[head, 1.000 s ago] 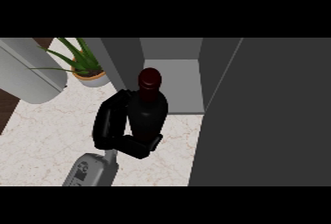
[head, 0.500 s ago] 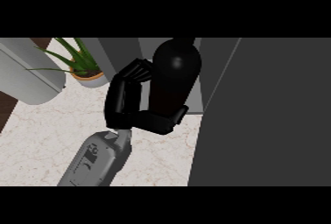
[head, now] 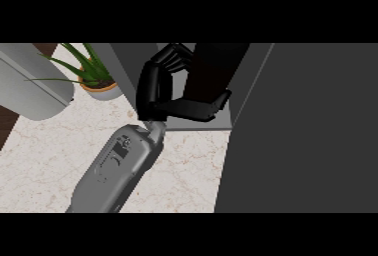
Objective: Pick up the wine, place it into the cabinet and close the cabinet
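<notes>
Head view, looking steeply down. My left hand (head: 158, 89), black and jointed, is curled round the wine bottle (head: 214, 70): the fingers (head: 171, 56) wrap its far side at 12 o'clock and the thumb (head: 198, 108) crosses its near side. The bottle is a dark, smooth cylinder with a faint reddish tone. It is upright and off the desk, and it sits within the cabinet opening (head: 193, 125) at 12 o'clock of the view. Its top is cut off by the edge of the view.

My forearm (head: 118, 170), a rounded matte grey shell with a small dark panel, runs from 7 o'clock up to the wrist.

The cabinet door (head: 310, 130) is a flat, dark grey slab. It stands open and fills the view from 1 to 5 o'clock. The cabinet's floor shows as a paler grey strip just below the thumb.

The desk (head: 44, 165) is pale, speckled stone. At 10 o'clock a potted plant (head: 100, 88) has thin green leaves in a round, light-rimmed pot. Beside it lies a smooth, pale grey rounded body (head: 29, 85) that I cannot identify.
</notes>
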`<action>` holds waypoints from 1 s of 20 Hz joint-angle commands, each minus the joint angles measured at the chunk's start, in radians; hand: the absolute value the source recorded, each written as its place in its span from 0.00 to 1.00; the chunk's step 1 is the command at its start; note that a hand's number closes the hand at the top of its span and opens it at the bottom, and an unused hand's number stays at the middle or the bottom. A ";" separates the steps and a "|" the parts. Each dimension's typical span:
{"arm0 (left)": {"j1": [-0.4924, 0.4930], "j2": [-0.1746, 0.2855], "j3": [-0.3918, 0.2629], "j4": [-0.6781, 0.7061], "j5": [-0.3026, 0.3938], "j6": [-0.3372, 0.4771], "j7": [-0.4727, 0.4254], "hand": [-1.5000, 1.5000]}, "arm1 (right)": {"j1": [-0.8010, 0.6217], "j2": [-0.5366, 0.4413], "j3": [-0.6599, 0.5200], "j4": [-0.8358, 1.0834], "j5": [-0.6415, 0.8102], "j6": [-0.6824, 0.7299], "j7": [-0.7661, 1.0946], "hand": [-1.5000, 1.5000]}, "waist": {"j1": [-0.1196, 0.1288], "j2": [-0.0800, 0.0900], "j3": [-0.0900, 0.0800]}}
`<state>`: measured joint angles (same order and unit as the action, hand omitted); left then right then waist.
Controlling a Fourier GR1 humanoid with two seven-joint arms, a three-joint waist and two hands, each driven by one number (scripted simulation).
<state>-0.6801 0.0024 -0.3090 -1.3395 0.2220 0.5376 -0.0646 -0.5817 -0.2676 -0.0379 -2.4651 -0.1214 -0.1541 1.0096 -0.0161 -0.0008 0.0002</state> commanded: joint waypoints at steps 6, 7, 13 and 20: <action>-0.019 -0.002 -0.018 0.166 -0.083 0.008 -0.128 1.00 | 0.013 -0.009 -0.037 -0.099 -0.095 0.005 0.068 0.00 | 0.000 0.000 0.000; -0.029 0.027 0.049 0.182 -0.065 -0.060 -0.141 1.00 | 0.041 -0.001 -0.040 -0.129 -0.110 0.005 0.071 0.00 | 0.000 0.000 0.000; -0.090 -0.002 0.046 0.331 -0.022 -0.037 -0.210 1.00 | 0.037 0.000 -0.035 -0.102 -0.114 0.023 0.048 0.00 | -0.005 0.002 0.000; -0.041 -0.002 -0.024 0.422 0.060 -0.012 -0.340 1.00 | 0.043 0.013 -0.046 -0.037 -0.098 0.039 -0.009 0.00 | -0.002 0.003 -0.001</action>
<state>-0.7307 0.0011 -0.3262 -0.9917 0.2481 0.5359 -0.3324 -0.5655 -0.2636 -0.0792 -2.4463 -0.1541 -0.1192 0.9851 -0.0184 0.0012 0.0000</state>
